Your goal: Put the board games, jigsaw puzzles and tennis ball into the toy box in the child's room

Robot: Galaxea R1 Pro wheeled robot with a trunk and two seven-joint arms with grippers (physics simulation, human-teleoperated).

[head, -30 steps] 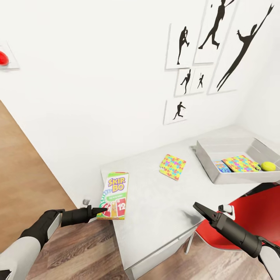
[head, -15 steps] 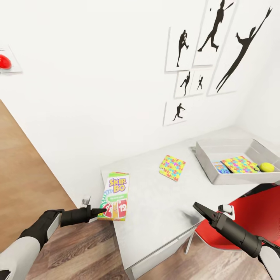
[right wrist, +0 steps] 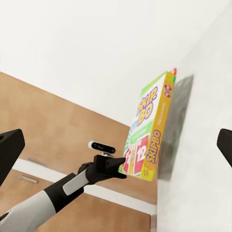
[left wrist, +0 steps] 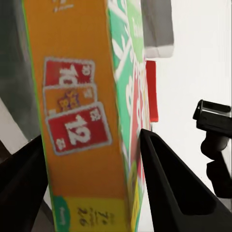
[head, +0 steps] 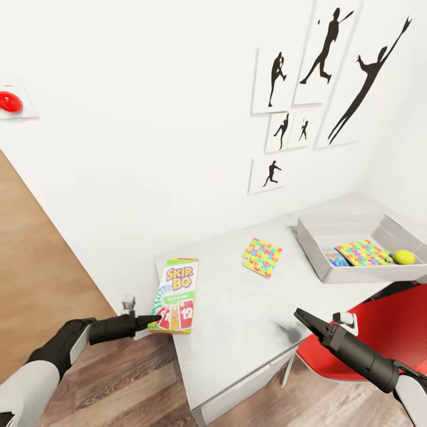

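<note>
Black fingers of my left gripper (head: 155, 321) are closing on the near end of the green SKIP BO board game (head: 175, 295); in the left wrist view 1 finger (left wrist: 179, 188) is lying along the printed face and the other (left wrist: 19, 188) along the back, so I am reading the grip as firm. The box is standing tilted at the table's (head: 237, 308) left corner, a shade higher than it was 1 second ago, while the head view itself has shifted a little, so part of that change is camera motion. I am judging that the lift is just beginning and the carry to the toy box (head: 317, 252) is next.

My right gripper (head: 303, 320) is hovering over the table's front edge with its jaws parted and nothing between them.

1 jigsaw puzzle (head: 262, 257) is lying on the table between the game and the bin. Inside the bin I am seeing the other puzzle (head: 362, 252), a light blue game box (head: 335, 256) and the tennis ball (head: 404, 257).
</note>
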